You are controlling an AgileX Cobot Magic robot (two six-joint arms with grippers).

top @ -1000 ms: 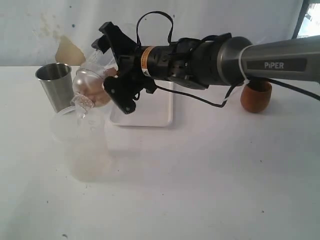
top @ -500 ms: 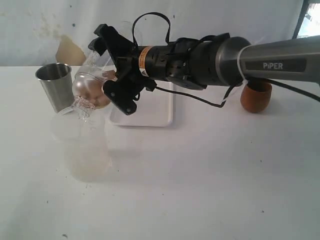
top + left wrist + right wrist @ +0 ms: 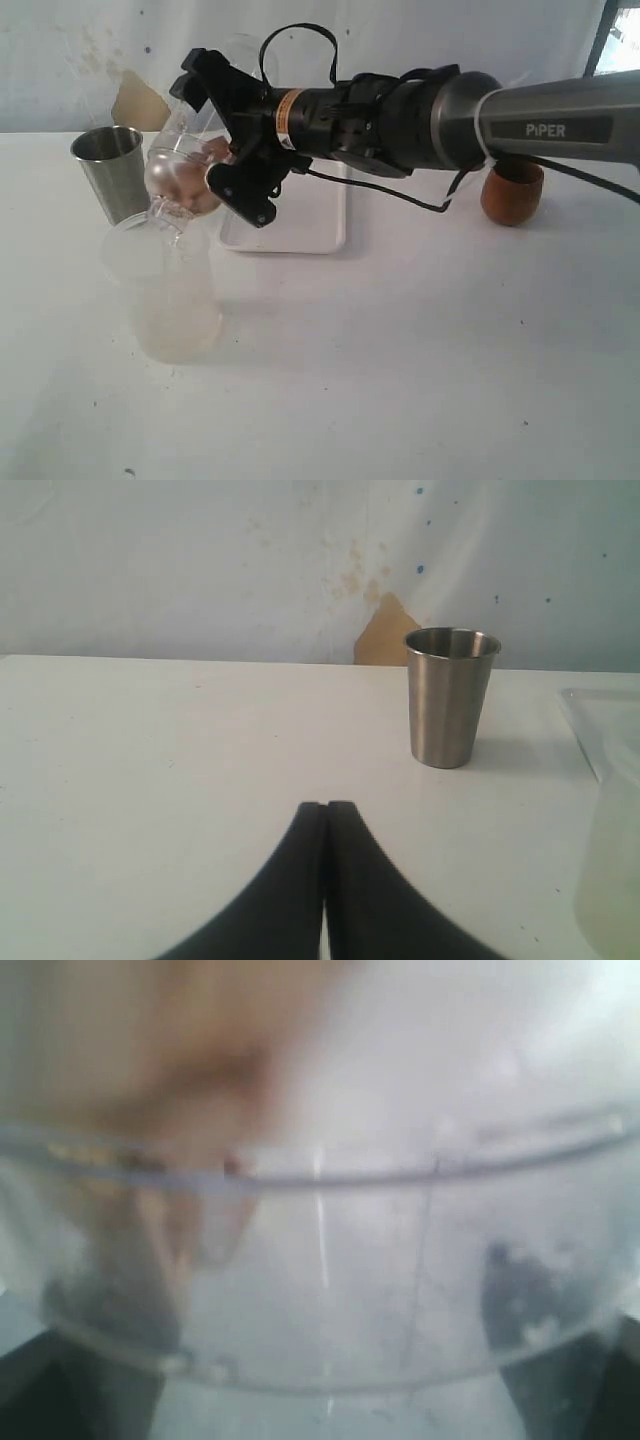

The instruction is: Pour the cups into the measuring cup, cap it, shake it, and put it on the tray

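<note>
Two hands, one job: my right hand (image 3: 222, 140) is clamped around the capped measuring cup (image 3: 192, 118), with the cap (image 3: 178, 180) tipped downward near the frosted tub (image 3: 168, 300), not yet on the tray (image 3: 310, 225). My left hand (image 3: 325, 808) is closed and empty. I should shake in short strokes with a firm grip (the cap could loosen). Since one second ago, the cup has swung slightly toward the steel tumbler (image 3: 110, 172).

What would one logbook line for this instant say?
right gripper: holds measuring cup tipped, cap down, near tub | left gripper: shut, empty | tray: cup not there yet
</note>
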